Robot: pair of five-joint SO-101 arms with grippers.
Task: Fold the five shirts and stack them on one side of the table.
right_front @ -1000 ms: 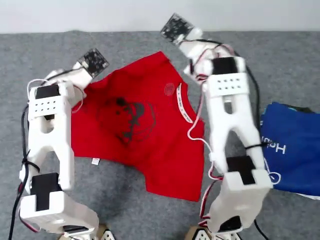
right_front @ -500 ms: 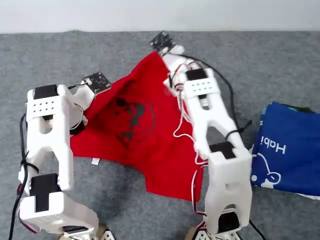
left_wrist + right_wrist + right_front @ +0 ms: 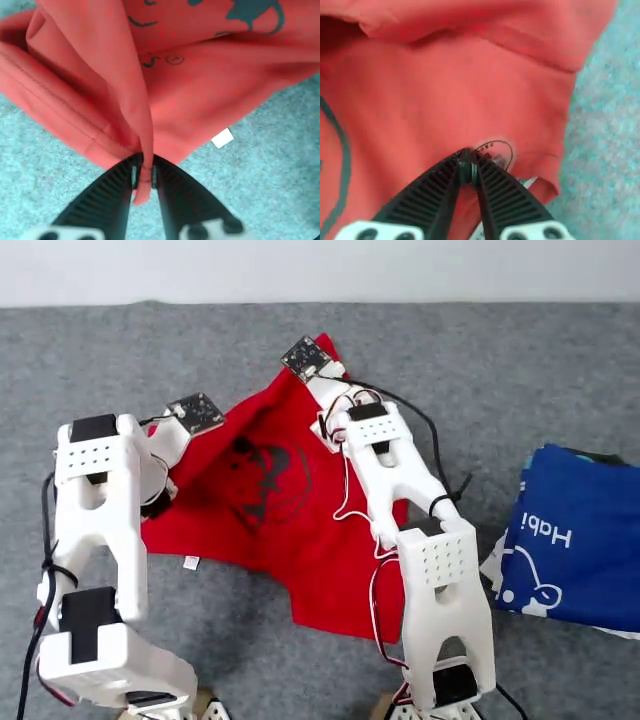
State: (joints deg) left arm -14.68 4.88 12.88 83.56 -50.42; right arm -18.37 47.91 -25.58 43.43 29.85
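Note:
A red shirt [image 3: 270,530] with a dark print lies partly folded on the grey table [image 3: 560,370]. My left gripper [image 3: 190,428] is at the shirt's left edge. In the left wrist view it [image 3: 142,172] is shut on a raised fold of the red fabric [image 3: 135,105]. My right gripper [image 3: 318,375] is over the shirt's far part. In the right wrist view it [image 3: 466,165] is shut on the red cloth [image 3: 445,95] beside the round neck stamp [image 3: 495,150]. The shirt's right side still lies out to the right.
A folded blue shirt [image 3: 575,540] lies at the table's right edge. A small white tag [image 3: 190,562] sticks out of the red shirt's near left hem. Bare grey table stretches along the far side and the near left.
The right arm has swung left. The left gripper has come nearer and lower with its pinched fold. More blue shirt now shows.

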